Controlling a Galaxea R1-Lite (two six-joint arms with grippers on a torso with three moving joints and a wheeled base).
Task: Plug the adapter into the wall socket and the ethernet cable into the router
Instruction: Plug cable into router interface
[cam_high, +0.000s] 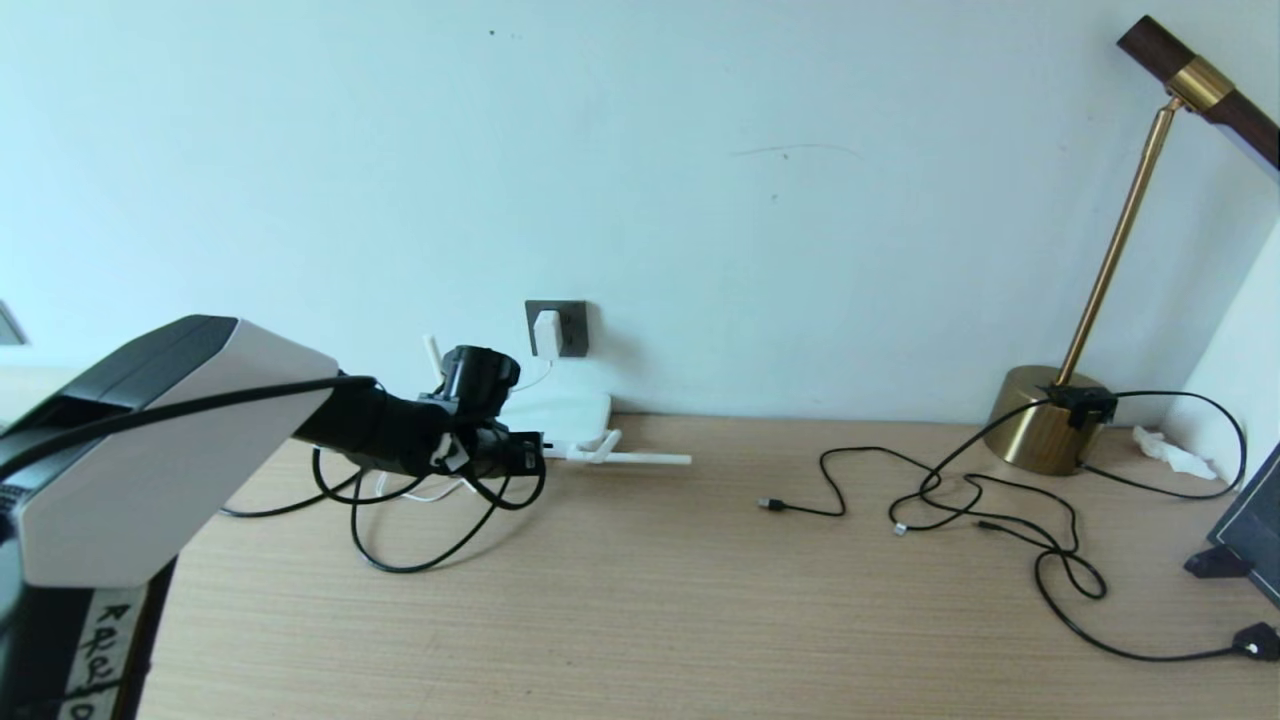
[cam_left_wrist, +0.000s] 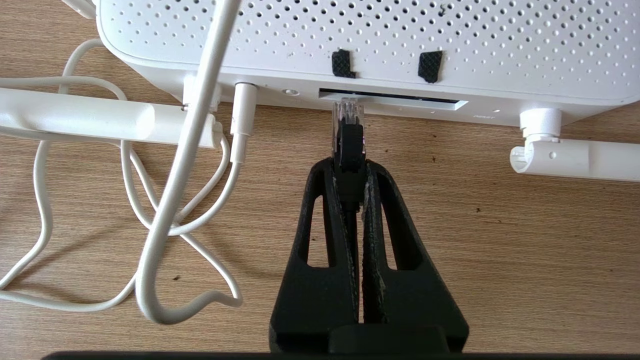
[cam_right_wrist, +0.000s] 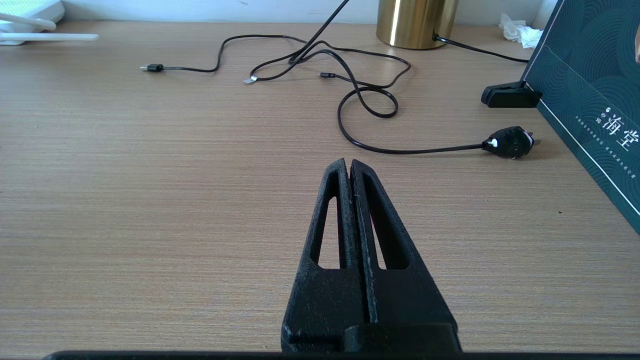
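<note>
Left gripper (cam_left_wrist: 350, 160), jaws pinching the black plug of the ethernet cable (cam_left_wrist: 348, 145), whose clear tip stands at the mouth of the long port slot on the router (cam_left_wrist: 450, 50) edge, touching or just short of it; full seating cannot be told. In the head view the same left gripper (cam_high: 525, 455) reaches over the desk (cam_high: 700, 600) toward the router (cam_high: 565, 415), black cable looping beneath the arm. The adapter (cam_high: 547, 332) already sits in the wall socket (cam_high: 570, 328) above, so the first step appears done and the cable insertion is the step in hand. The next move likely calls for a straight, level push into the port, tip kept aligned with the slot. Nearby obstacles: the white cord (cam_left_wrist: 190, 165) crossing just beside the plug, and two folded antennas (cam_left_wrist: 100, 120) flanking the port; none lies directly in the path. Right gripper (cam_right_wrist: 350, 167), jaws pressed together and empty, parked over bare desk, well apart from the work. Farther right: thin black cables (cam_high: 1000, 510), a brass lamp (cam_high: 1045, 430), a crumpled tissue (cam_high: 1170, 450).
</note>
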